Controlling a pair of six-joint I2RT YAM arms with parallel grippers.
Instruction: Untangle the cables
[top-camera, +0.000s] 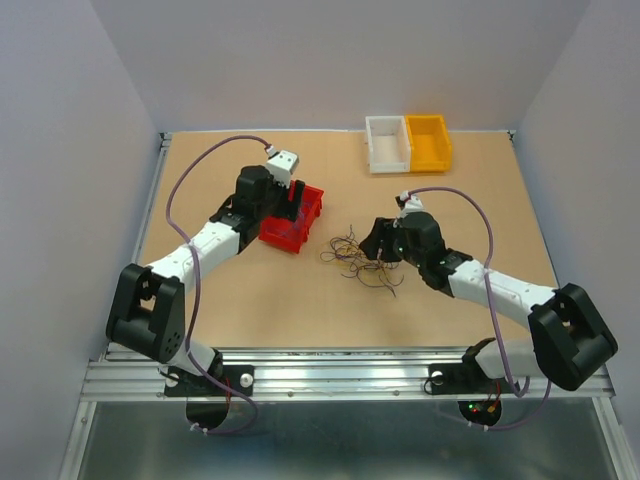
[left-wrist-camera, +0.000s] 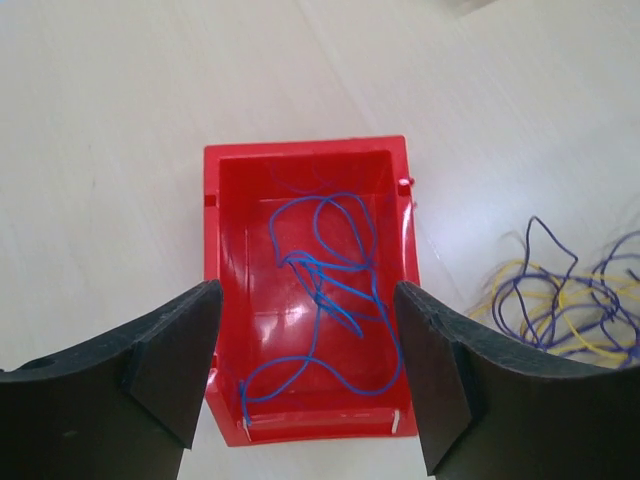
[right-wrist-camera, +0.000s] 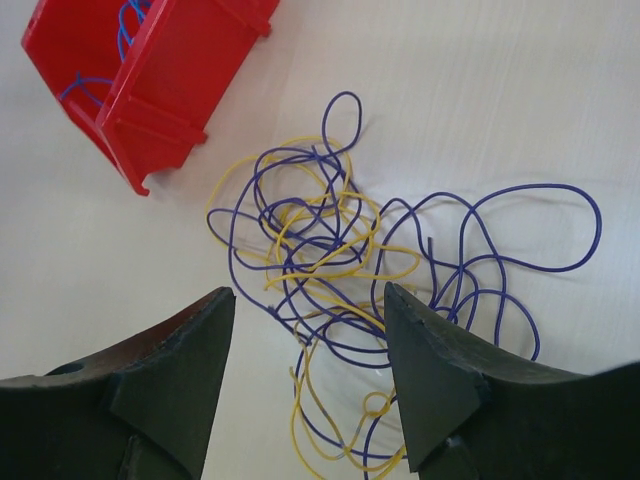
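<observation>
Cables (right-wrist-camera: 330, 260): hair-thin purple & yellow wires in a loose scribbly clump, mid tan table (top-camera: 300, 310), near red bin (left-wrist-camera: 300, 155). Bin is glossy plastic w/ one blue wire (left-wrist-camera: 320, 290) looped inside. Left gripper (left-wrist-camera: 305, 295) gapes wide over bin, empty. Right gripper (right-wrist-camera: 308, 295) is parted over clump, holding nothing.

Ok, live look at me. My left arm (top-camera: 205, 243): smooth wht shells on the links, chunky blk joint housings, biggest blk shoulder block (top-camera: 147, 312) down by the base. My right arm (top-camera: 495, 288): same build, wht + blk. A thick lilac cable (top-camera: 172, 200) runs along each arm, w/ a wht plug (top-camera: 283, 160) at the wrist end. The left gripper (left-wrist-camera: 305, 300) and right gripper (right-wrist-camera: 308, 295) both have matte blk wedge fingers (left-wrist-camera: 165, 375) w/ flat, angled inner faces. Tiny green/red lights (top-camera: 478, 408) glow at my right base.
</observation>
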